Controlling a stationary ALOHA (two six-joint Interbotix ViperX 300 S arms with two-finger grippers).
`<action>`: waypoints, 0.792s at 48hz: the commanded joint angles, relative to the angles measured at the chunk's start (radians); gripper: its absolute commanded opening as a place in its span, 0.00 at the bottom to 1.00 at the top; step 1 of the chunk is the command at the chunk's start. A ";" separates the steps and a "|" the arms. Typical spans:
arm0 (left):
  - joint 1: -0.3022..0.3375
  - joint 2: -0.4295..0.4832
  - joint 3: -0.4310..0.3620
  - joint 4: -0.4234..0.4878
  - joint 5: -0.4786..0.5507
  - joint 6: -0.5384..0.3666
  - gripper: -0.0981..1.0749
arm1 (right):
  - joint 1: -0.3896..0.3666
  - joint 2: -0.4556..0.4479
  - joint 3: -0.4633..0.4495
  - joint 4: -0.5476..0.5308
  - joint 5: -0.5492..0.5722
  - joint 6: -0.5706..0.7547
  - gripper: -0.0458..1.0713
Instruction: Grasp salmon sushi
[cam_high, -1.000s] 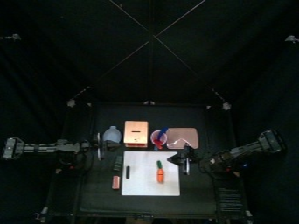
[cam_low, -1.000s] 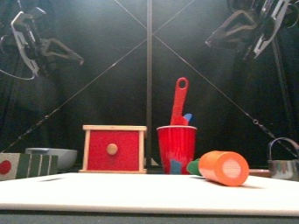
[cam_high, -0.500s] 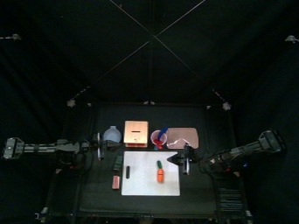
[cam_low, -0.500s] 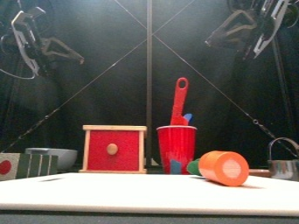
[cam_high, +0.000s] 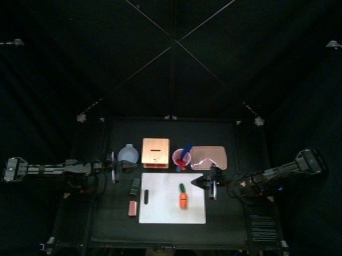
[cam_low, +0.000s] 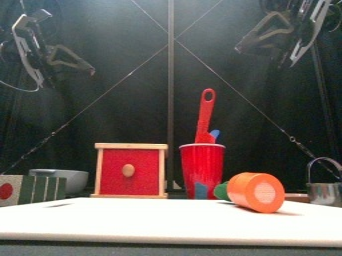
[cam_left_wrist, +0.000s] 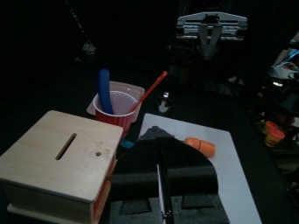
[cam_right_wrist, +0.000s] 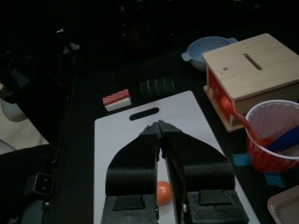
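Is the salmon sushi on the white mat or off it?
Off it: the salmon sushi lies on the black table, just beside the white mat's left edge.

I see the salmon sushi (cam_high: 134, 207) just left of the mat (cam_high: 191, 210); the carrot (cam_high: 182, 194) lies on it, the wooden box (cam_high: 156, 152) behind.

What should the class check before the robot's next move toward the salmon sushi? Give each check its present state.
1. Target found: ok. The salmon sushi lies just off the left edge of the white mat in the top view.
2. Target clear of the carrot: ok, they lie apart.
3. The left gripper open: not ok, jaws shut.
4. The right gripper open: not ok, jaws shut.
5. A gripper down at the target: not ok, both hang high in the front view.
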 joint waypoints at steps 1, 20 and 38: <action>-0.002 0.005 -0.017 0.002 -0.012 0.003 0.10 | -0.006 0.025 -0.008 0.015 0.003 0.000 0.41; -0.029 0.026 -0.037 0.005 -0.023 0.000 0.10 | -0.008 0.120 -0.074 0.041 0.003 -0.008 0.41; -0.092 0.104 -0.137 0.003 0.006 0.000 0.11 | -0.008 0.115 -0.075 0.018 0.003 -0.009 0.41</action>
